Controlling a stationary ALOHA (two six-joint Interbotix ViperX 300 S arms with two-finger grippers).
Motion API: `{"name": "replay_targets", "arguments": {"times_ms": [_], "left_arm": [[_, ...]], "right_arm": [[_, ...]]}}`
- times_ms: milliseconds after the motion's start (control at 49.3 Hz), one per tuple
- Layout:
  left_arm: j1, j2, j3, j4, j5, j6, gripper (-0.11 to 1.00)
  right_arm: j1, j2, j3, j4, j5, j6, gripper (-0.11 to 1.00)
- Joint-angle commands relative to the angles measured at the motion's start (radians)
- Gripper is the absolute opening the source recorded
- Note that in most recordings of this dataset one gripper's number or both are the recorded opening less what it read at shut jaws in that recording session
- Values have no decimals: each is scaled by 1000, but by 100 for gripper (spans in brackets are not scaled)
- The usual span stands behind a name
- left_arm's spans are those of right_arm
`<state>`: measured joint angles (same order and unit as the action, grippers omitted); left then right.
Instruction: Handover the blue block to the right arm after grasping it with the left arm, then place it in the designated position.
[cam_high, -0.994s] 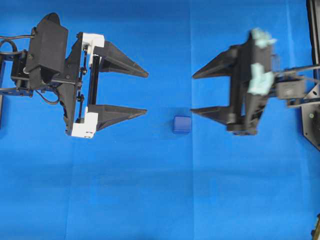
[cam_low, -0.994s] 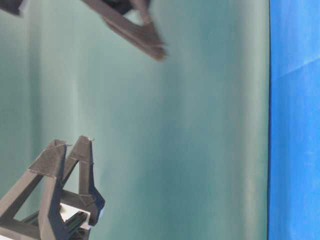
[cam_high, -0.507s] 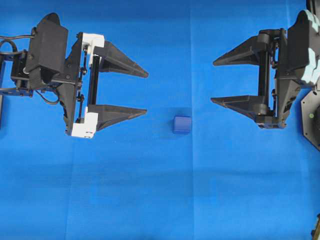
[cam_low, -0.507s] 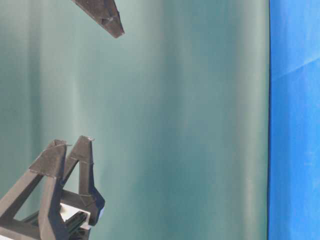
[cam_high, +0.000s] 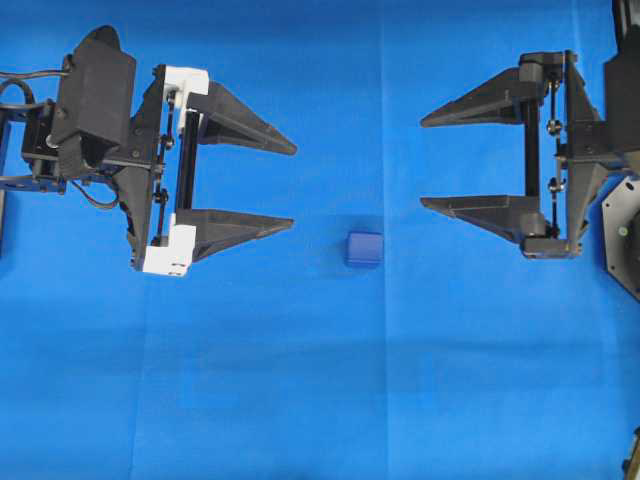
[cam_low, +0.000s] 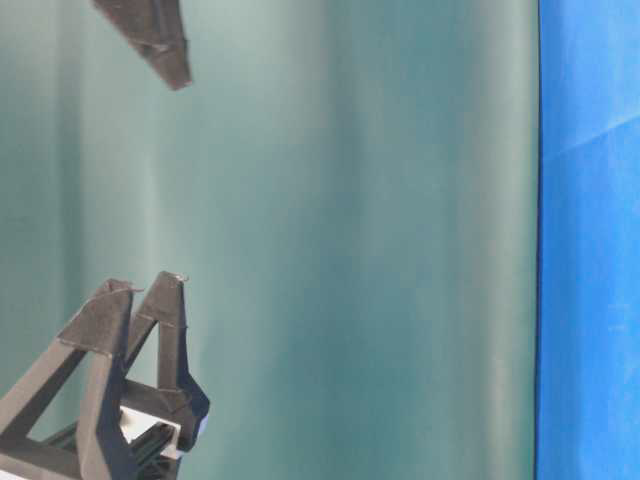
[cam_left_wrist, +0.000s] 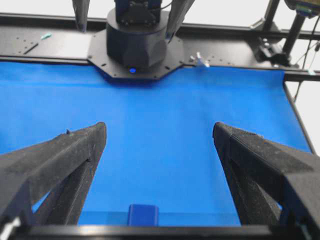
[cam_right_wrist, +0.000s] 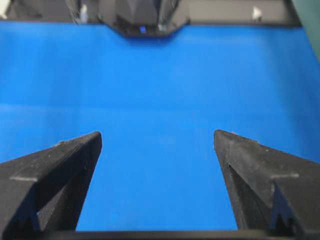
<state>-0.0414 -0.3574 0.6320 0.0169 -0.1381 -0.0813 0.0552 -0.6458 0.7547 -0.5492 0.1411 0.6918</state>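
Blue block (cam_high: 364, 248) lies between two open hands, touching neither.

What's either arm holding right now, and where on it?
Nothing. Left gripper and right gripper are both open and empty; the blue block lies on the blue cloth between them, untouched.

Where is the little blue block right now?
In the overhead view the blue block sits on the blue cloth near the middle, between the open left gripper and open right gripper, touching neither.
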Motion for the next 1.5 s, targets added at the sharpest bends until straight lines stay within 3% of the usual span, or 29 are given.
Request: {"name": "replay_targets", "arguments": {"times_ms": [0,223,1480], "left_arm": [[2,-20,-25,2,-9,0,92],[3,-18,-25,2,-9,2,92],[2,-20,-25,2,-11,2,92]], "right_arm": [[0,-8,-11,-14,-35,-2,87],[-3,-3,-3,-21,-81,-2,87],[-5,-5,2,-21,-75,0,87]]}}
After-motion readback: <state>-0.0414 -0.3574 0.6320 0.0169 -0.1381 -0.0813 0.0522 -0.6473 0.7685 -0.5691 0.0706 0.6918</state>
